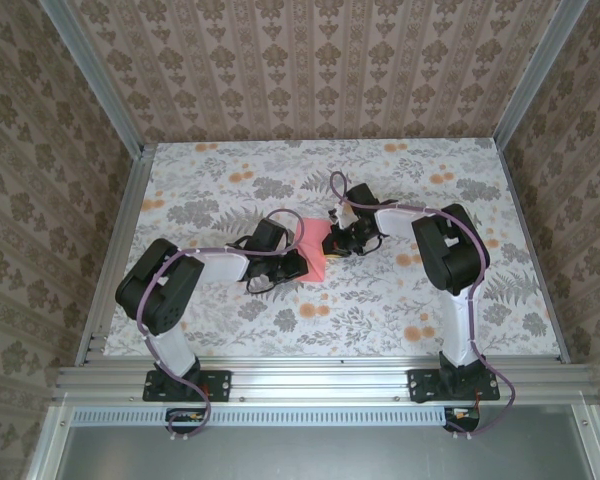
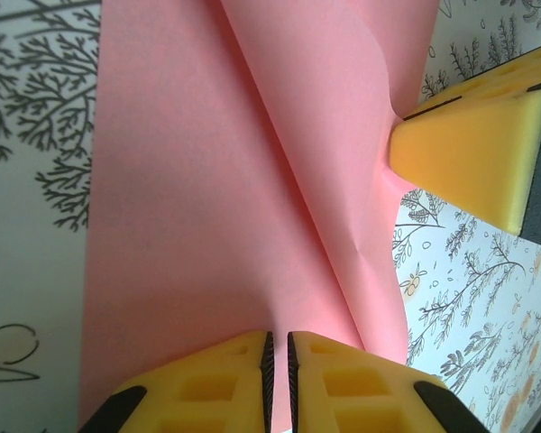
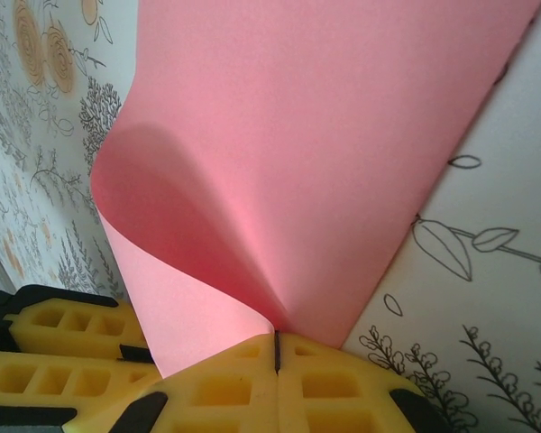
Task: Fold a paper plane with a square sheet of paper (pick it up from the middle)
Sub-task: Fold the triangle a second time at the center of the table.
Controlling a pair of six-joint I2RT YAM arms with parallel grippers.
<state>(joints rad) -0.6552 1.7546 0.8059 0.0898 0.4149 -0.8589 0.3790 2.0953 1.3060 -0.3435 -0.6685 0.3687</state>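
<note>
The floral-print table (image 1: pixel 380 310) spread out on all sides of the square sheet of paper (image 1: pixel 317 250), which sat near the table's middle. The left arm (image 1: pixel 165 285) reached in from the sheet's left, and the right arm (image 1: pixel 450 250) from its right, so the sheet lay between the two wrists.

The pink sheet was not flat. In the left wrist view the paper (image 2: pixel 207 180) showed a long raised crease running along it, with one layer lapping over the other. In the right wrist view the sheet (image 3: pixel 343 135) curled over in a soft loop at its left edge.

The left gripper (image 2: pixel 278 347) met the sheet at the near end of that crease, its yellow fingers (image 2: pixel 207 388) drawn almost together over the paper beside the ridge. The right gripper (image 3: pixel 277 347) was clamped tight on the sheet where the curled flap came down. From the left wrist, one right finger (image 2: pixel 469 153) was seen pressing the sheet's far right edge. The left gripper's fingers (image 3: pixel 63 352) stood just left of the sheet in the right wrist view.
</note>
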